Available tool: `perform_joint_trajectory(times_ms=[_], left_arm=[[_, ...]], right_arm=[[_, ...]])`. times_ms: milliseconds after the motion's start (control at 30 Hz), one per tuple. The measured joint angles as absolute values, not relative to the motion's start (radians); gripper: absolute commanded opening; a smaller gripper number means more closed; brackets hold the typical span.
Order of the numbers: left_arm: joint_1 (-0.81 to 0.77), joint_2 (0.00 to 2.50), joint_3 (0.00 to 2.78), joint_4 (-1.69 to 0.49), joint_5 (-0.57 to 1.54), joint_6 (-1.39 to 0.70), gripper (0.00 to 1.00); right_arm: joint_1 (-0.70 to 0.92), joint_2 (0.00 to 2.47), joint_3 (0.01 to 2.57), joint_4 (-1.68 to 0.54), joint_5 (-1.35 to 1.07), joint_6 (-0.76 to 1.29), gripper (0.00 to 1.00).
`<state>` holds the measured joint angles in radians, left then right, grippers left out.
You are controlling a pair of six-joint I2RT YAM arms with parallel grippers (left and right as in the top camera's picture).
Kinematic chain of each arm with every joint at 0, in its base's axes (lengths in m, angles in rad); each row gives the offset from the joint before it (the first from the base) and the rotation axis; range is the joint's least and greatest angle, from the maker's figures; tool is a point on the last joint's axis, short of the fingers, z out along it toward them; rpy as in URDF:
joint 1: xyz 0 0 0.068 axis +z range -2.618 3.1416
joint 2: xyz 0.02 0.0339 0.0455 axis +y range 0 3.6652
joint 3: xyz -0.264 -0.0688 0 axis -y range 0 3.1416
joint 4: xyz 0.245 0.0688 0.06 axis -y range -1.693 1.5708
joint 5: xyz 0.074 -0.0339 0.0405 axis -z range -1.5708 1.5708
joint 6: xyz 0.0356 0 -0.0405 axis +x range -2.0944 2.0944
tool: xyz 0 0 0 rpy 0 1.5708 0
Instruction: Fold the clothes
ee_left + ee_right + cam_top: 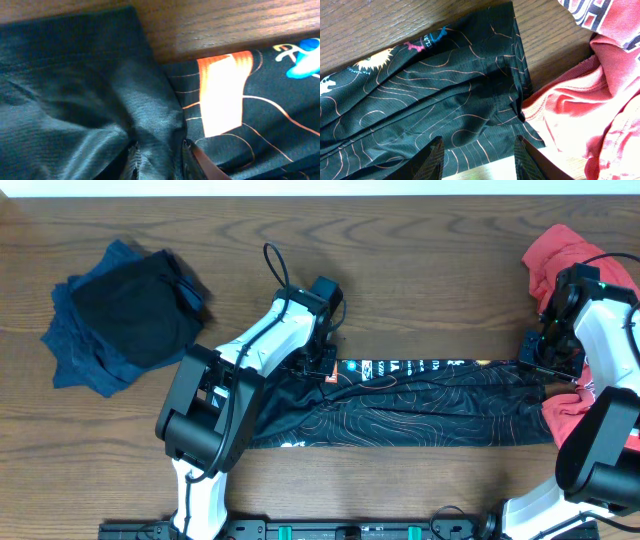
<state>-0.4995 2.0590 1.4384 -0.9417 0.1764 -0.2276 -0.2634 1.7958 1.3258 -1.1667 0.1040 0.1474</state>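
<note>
Left pincer [159,152] is closing on a bunch of jersey [75,90]; right pincer [479,150] hangs open over its other end. Best to grip both ends evenly, then fold with the fabric taut.

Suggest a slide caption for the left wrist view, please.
Left claw closes in on a bunched fold of the black jersey beside its orange-white logo, on a wooden table.
</note>
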Motion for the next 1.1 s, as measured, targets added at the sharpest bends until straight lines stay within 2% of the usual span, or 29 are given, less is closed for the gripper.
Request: perform_joint_trajectory(times_ms=[33,333,533,767,1100], left_arm=[[-0.5,2.059,1.438,-0.942,0.174,-0.226,0.06],[-0.5,2.054,1.438,-1.0,0.168,-0.22,0.06],[-0.519,1.955,1.435,-1.042,0.184,-0.22,0.06],[-0.601,1.802,1.435,-1.069,0.192,-0.22,0.06],[-0.709,1.805,1.365,-1.081,0.203,-0.221,0.06]], right_arm=[[-0.263,1.796,1.326,-1.167,0.104,0.147,0.44],[-0.263,1.796,1.326,-1.167,0.104,0.147,0.44],[-0.263,1.796,1.326,-1.167,0.104,0.147,0.44],[-0.263,1.796,1.326,-1.167,0.104,0.147,0.44],[-0.263,1.796,1.326,-1.169,0.104,0.147,0.44]])
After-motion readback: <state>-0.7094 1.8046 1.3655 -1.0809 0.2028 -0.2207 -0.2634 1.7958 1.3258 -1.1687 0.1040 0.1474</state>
